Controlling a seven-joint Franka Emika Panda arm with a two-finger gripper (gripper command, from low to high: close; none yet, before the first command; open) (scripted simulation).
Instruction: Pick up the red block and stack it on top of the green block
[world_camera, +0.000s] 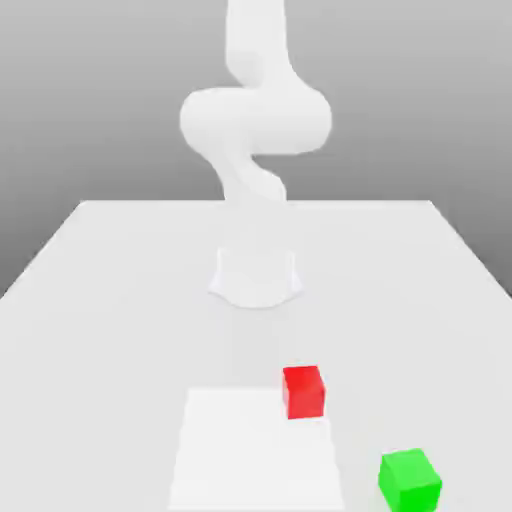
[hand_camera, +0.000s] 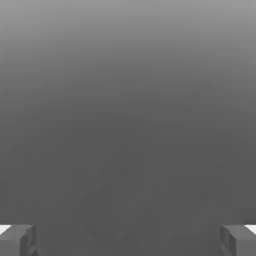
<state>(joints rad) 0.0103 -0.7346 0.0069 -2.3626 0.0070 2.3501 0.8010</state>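
The red block (world_camera: 303, 391) rests on the white table (world_camera: 120, 300), toward the near side and slightly to the exterior view's right of the middle. The green block (world_camera: 410, 479) sits nearer still and further to the exterior view's right, apart from the red one. In the hand view my gripper (hand_camera: 128, 240) is open, its grey fingertips (hand_camera: 17, 239) standing far apart with nothing between them. Beyond them lies plain grey with neither block in sight.
The white arm (world_camera: 255, 120) rises from its round base (world_camera: 255, 277) at the table's middle. A pale white rectangular shape (world_camera: 250, 455) lies just to the exterior view's left of the red block, at the near edge; what it is cannot be told.
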